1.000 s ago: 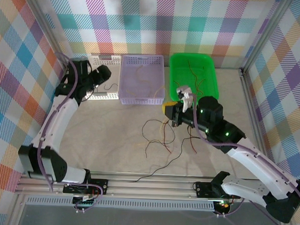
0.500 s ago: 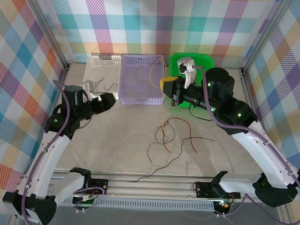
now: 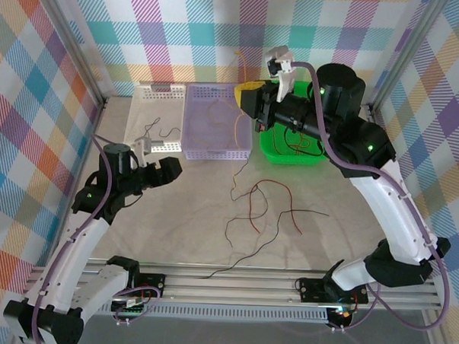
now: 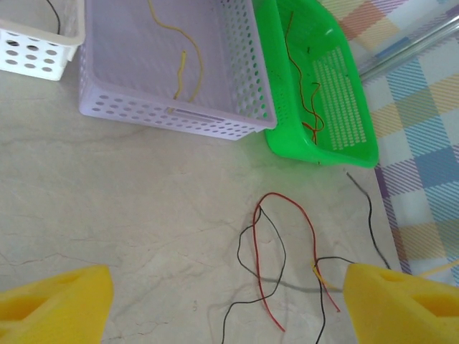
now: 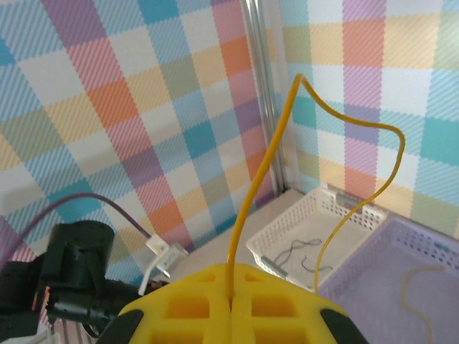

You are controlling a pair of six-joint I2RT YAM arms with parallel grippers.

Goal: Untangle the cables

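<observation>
Drawn back toward lower left, the left gripper [image 3: 167, 170] hangs open above the table [image 3: 174, 223]; red and black cables [image 3: 260, 208] lie tangled mid-frame. Farther up, the right gripper [image 3: 249, 97], now raised, pinches a yellow cable [image 5: 251, 186] at the purple basket [image 3: 215, 151]; best lower slowly, releasing inside.

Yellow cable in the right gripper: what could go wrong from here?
1. The yellow cable loops high above the right gripper. Its loose end hangs near the purple basket rim by the green basket, so a release may drape it over the rim.
2. The red and black cables lie crossed on the table. The open left gripper could drag both if it grabs one.
</observation>
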